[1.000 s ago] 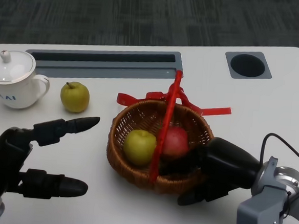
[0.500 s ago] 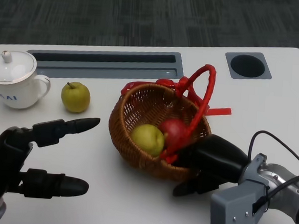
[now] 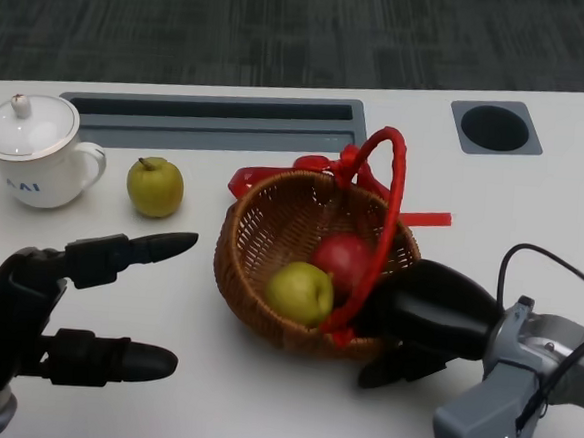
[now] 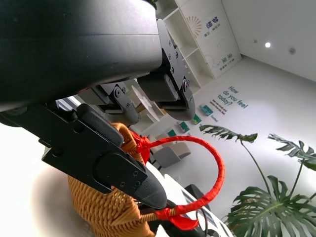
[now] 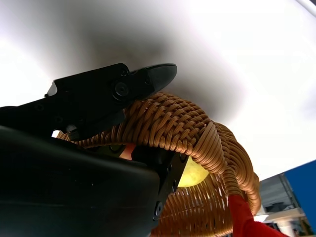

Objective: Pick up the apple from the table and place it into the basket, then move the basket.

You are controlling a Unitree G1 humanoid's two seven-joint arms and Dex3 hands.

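A wicker basket (image 3: 272, 218) with a red handle (image 3: 385, 210) sits mid-table, tilted slightly. Inside lie a red apple (image 3: 339, 257) and a green apple (image 3: 300, 292). My right hand (image 3: 426, 314) grips the basket's near right rim; in the right wrist view its fingers (image 5: 123, 94) clamp over the woven rim (image 5: 187, 128), with the green apple (image 5: 191, 174) showing inside. Another green apple (image 3: 155, 185) lies on the table left of the basket. My left hand (image 3: 55, 308) hovers at the lower left, fingers spread, holding nothing. The left wrist view shows the basket (image 4: 106, 210) beyond the fingers (image 4: 108, 168).
A white lidded mug (image 3: 31, 153) stands at the far left. A grey recessed tray (image 3: 214, 121) runs along the table's back, and a round grey cup hole (image 3: 496, 127) sits at the back right. The table's far edge lies just behind them.
The right hand has tipped and shifted the basket: the handle swung from lying across it to standing upright on the right, and the two apples rolled inside. The camera shifted slightly.
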